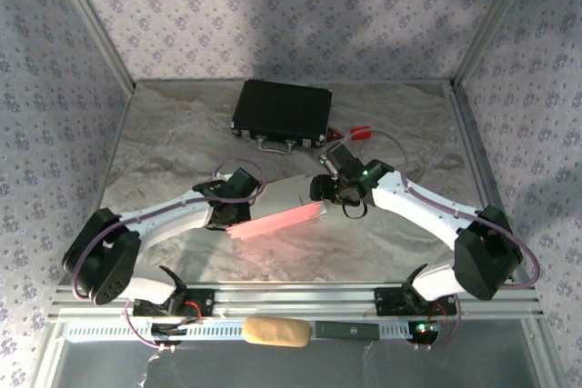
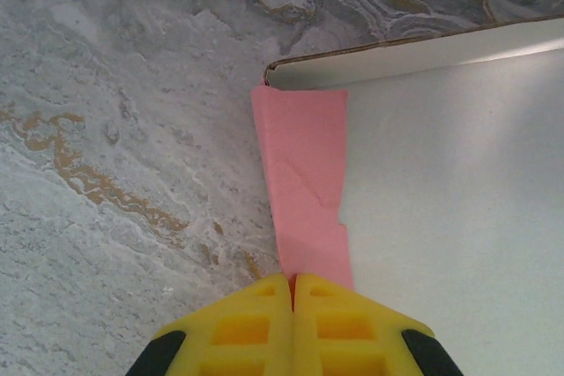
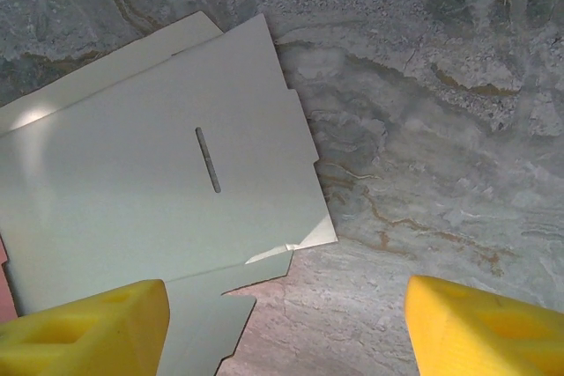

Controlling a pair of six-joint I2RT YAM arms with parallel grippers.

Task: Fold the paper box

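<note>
On table [image 1: 173, 143] centre | paper box [image 1: 282, 211] | pale inside up, pink flap, slit

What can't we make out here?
- Top view: both ends of the box hidden by the left gripper and right gripper.
- Left wrist view: tip of the flap buried between shut fingers; box runs off the right edge.
- Right wrist view: box cut off left and bottom, partly behind a finger.
- Top view: red item by the case, too small to identify.

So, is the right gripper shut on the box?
No, the right gripper is open, its fingers wide apart over the box.
</note>
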